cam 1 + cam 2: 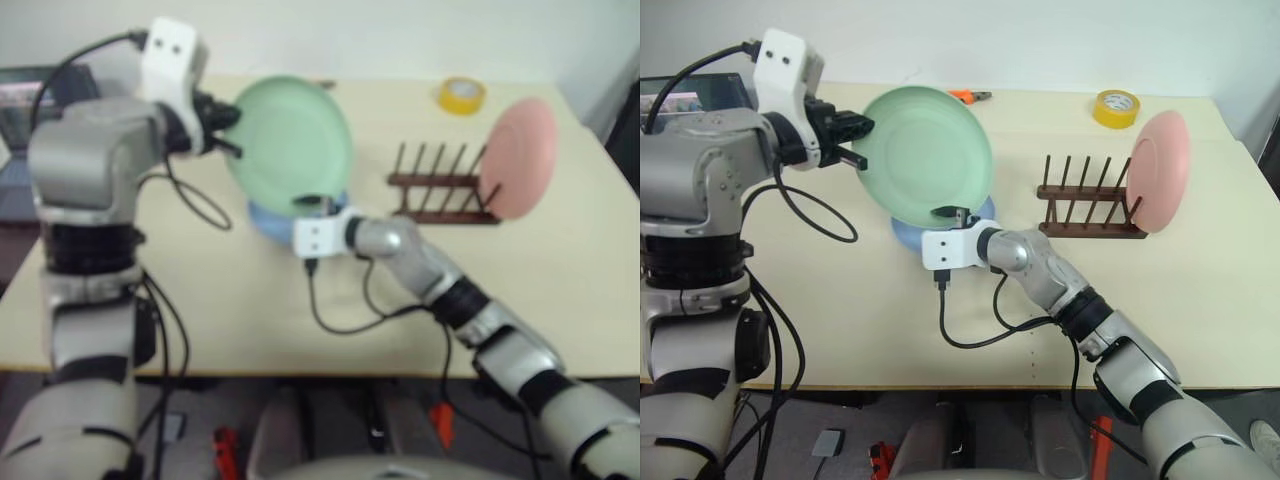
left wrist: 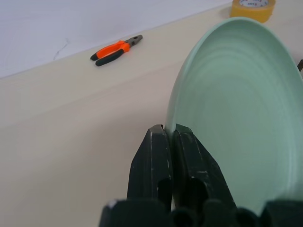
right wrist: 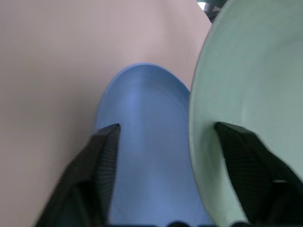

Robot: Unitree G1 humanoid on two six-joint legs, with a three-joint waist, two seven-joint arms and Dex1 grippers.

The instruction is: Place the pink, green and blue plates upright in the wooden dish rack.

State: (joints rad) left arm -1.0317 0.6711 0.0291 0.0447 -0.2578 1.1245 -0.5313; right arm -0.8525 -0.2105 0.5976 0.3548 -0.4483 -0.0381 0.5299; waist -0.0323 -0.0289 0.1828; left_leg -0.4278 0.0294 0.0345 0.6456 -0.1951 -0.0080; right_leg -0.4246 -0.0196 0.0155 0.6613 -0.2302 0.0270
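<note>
Left gripper (image 2: 170, 137) pinches the green plate (image 1: 925, 150) rim; right gripper (image 3: 165, 142) straddles it, unclosed; a careless handover could drop it onto the blue plate (image 3: 142, 142)

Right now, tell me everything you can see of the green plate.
The green plate is pale mint, round, shallow and matte, with faint concentric rings inside. It is held up off the table, tilted near upright, by the left gripper shut on its rim. The right gripper stands open around its lower edge, above the blue plate lying flat on the table.
</note>
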